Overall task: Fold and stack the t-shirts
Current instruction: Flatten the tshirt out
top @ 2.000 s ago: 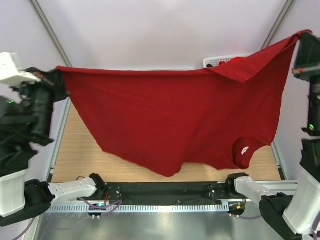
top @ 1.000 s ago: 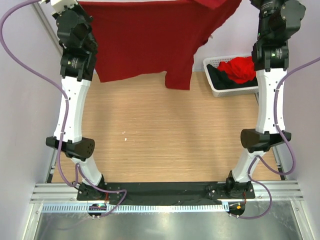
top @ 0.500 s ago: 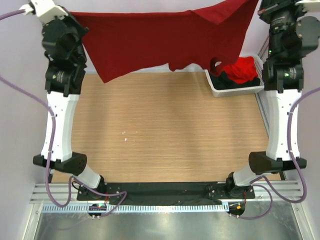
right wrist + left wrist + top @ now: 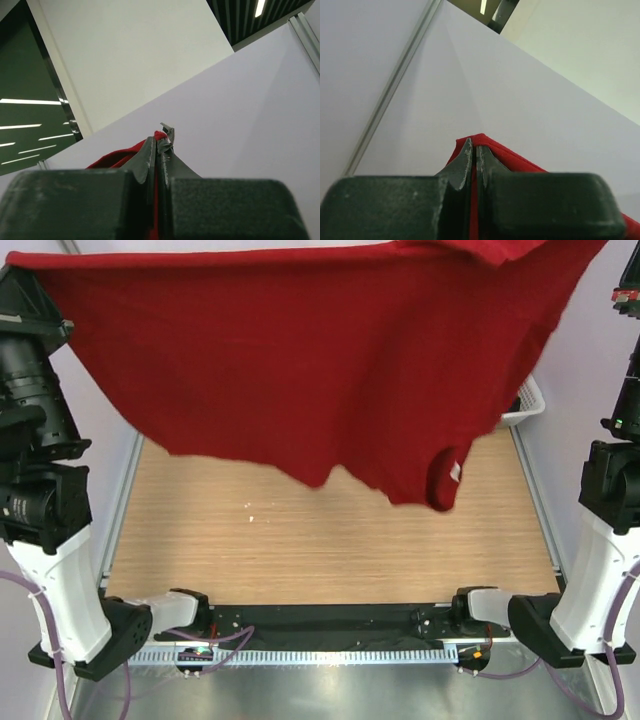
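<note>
The dark crimson t-shirt [image 4: 300,360] hangs spread above the table [image 4: 300,550], collar [image 4: 440,480] at 5 o'clock. Both the left gripper [image 4: 474,154] and right gripper [image 4: 158,146] are clamped on its edge.

Above table [image 4: 300,550]: t-shirt [image 4: 320,360], spread wide, left corner pinched in left gripper [image 4: 474,150], right corner in right gripper [image 4: 157,145]. Behind its right edge, at table's far right: basket [image 4: 530,400], mostly hidden.

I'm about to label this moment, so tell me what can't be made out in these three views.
Top view: the crimson t-shirt hides all but a corner of the basket, and its contents.
Top view: it also covers the far part of the table.
Top view: the points where the arms hold the cloth are lost at the top corners.
Wrist views: the left gripper and right gripper show only a pinched red edge.
</note>
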`<state>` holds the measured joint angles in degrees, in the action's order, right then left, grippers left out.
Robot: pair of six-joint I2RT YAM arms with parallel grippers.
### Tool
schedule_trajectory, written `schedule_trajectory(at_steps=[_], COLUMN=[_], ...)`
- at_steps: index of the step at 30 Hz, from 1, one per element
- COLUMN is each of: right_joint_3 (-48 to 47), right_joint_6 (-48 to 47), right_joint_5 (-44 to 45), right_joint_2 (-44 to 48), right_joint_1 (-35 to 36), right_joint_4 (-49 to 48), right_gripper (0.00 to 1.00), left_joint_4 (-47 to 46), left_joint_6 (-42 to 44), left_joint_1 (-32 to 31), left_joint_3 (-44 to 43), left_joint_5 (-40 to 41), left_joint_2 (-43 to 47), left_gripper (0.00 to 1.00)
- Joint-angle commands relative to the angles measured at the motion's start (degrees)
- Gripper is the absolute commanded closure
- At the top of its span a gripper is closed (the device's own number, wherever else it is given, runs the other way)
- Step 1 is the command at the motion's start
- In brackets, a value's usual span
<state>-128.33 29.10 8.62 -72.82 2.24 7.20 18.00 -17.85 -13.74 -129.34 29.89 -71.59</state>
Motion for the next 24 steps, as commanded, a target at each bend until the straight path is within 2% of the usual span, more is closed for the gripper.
schedule_trajectory(at_steps=[1,10,13,20,24], right_joint_3=[-0.34,-4.11,-7.54,-24.83,-25.48], right_joint_6=[0.25,2.45,2.45,3.24,3.07], right_joint_5=[2.80,0.96,0.43,0.52,1.40], right_joint_2=[-4.17,-15.05,-19.88,-33.42,-34.24], right_joint_1=[-0.48,-0.48,-0.48,-0.57,-1.01], right_joint_4=[-2.53,-6.85,-9.57,-9.49,-10.19], right_gripper=[0.99,0.99,0.99,0.99,0.99], left_joint_4=[-2.09,-7.01,-9.55,-14.39,-15.01], left_joint_6=[1.15,2.11,3.87,3.96,0.63], left_joint_1=[0.82,0.73,0.73,1.78,3.63], left_joint_3=[0.49,-7.32,-10.05,-17.52,-19.02], left_joint_5=[2.19,2.72,3.68,5.09,3.07], left_joint_2=[-4.69,-14.09,-18.31,-28.06,-30.71], left_gripper=[1.00,0.99,1.00,0.99,0.99])
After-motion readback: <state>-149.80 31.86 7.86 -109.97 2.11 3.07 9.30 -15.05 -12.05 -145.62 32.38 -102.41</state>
